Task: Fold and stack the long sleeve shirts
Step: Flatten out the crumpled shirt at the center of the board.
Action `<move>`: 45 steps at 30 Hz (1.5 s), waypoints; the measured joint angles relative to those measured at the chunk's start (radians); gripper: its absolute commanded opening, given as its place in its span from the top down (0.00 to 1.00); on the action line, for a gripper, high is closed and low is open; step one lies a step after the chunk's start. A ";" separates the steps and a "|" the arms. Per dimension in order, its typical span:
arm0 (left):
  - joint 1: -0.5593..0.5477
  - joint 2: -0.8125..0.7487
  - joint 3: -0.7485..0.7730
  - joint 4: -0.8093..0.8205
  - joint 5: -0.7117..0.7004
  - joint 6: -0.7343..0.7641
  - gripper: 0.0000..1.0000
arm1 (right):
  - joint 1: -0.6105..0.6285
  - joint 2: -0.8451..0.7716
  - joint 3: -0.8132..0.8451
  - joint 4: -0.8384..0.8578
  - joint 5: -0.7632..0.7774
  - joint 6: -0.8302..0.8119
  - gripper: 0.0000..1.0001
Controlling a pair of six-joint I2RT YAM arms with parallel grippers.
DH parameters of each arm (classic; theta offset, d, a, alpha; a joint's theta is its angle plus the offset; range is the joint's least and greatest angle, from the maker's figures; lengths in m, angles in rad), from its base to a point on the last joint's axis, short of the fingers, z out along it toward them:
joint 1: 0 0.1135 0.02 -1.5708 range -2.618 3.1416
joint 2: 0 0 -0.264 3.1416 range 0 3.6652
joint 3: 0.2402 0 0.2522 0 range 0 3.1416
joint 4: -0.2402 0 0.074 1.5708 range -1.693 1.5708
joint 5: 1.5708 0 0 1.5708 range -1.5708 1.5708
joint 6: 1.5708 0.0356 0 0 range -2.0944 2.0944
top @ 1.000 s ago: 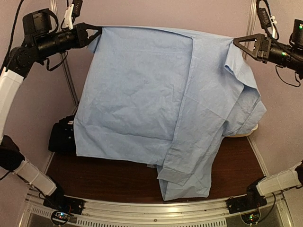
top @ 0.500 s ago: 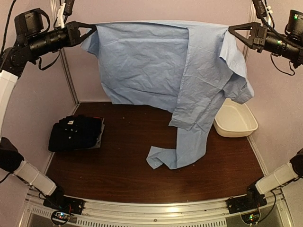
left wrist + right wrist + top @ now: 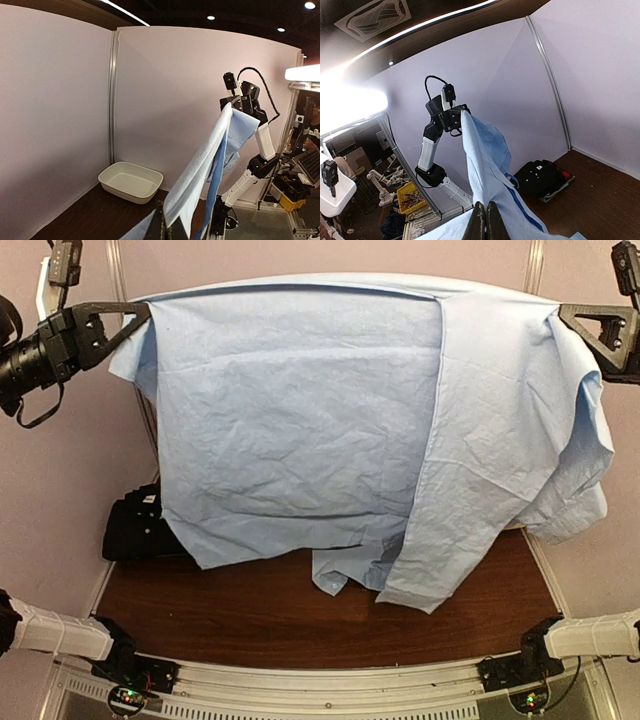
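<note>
The light blue shirt (image 3: 300, 430) hangs spread between both grippers, high above the table, with a sleeve draped down its right side. My left gripper (image 3: 143, 312) is shut on its upper left corner, and my right gripper (image 3: 562, 312) is shut on its upper right corner. The wrist views show the taut top edge of the shirt running from each gripper to the other arm, in the left wrist view (image 3: 200, 170) and the right wrist view (image 3: 485, 170). The folded black shirt (image 3: 135, 528) lies at the table's left, mostly hidden; it also shows in the right wrist view (image 3: 542, 179).
The dark wooden table (image 3: 250, 610) shows below the hanging cloth. A white oval tub (image 3: 131, 181) stands in the far right corner, hidden by the shirt in the top view. Pale walls enclose the left, back and right sides.
Both grippers have moved higher and farther apart with the shirt. The cloth now hangs closer to the camera, hiding the tub and most of the black shirt.
</note>
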 measured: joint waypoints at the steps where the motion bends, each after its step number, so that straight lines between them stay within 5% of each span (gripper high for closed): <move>1: 0.000 -0.010 -0.001 0.006 0.017 -0.004 1.00 | 0.000 -0.007 -0.007 0.006 -0.012 0.012 1.00; 9: -0.001 -0.006 -0.001 0.059 0.024 -0.010 1.00 | 0.000 0.003 -0.018 0.024 -0.006 0.011 1.00; 21: 0.061 0.325 -0.086 0.102 -0.393 0.072 1.00 | -0.006 0.184 -0.162 -0.029 0.444 -0.219 1.00; 27: 0.124 0.559 -0.229 0.202 -0.505 0.106 1.00 | -0.050 0.432 -0.385 0.095 0.566 -0.304 1.00; 33: 0.147 0.948 -0.080 0.270 -0.554 0.118 0.98 | -0.090 0.810 -0.388 0.246 0.641 -0.384 1.00; 37: 0.151 1.140 0.047 0.273 -0.595 0.120 0.85 | -0.102 1.020 -0.287 0.290 0.668 -0.418 1.00; 45: 0.161 1.249 0.190 0.266 -0.779 0.151 0.22 | -0.108 1.233 -0.043 0.258 0.810 -0.435 0.52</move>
